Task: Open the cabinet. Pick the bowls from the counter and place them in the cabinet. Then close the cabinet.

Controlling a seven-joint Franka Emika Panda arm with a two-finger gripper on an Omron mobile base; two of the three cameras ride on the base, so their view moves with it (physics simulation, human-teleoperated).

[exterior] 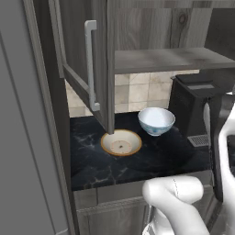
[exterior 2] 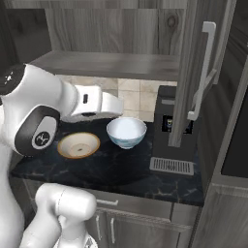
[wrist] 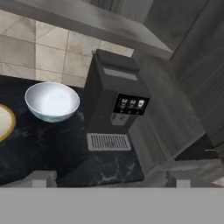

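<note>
The cabinet stands open: its left door (exterior: 102,59) and right door (exterior 2: 193,72) swing out over the counter (exterior: 156,163), and the wooden shelf (exterior 2: 111,65) is bare. On the counter the deep white bowl with the blue pattern (exterior: 156,120) (exterior 2: 126,131) (wrist: 52,101) sits upright. The shallow cream bowl with the orange-brown rim (exterior: 121,142) (exterior 2: 78,145) (wrist: 3,121) lies to its left, partly under the left door's lower edge. My gripper (wrist: 112,179) is open with nothing between its fingertips (wrist: 41,177), above the counter's front and facing the coffee machine.
A dark coffee machine (exterior: 193,108) (exterior 2: 169,128) (wrist: 116,100) with a drip grille stands right of the bowls. A tall light-grey panel (exterior: 23,137) closes the left side. The open doors' bar handles (exterior: 90,64) (exterior 2: 206,68) jut toward me.
</note>
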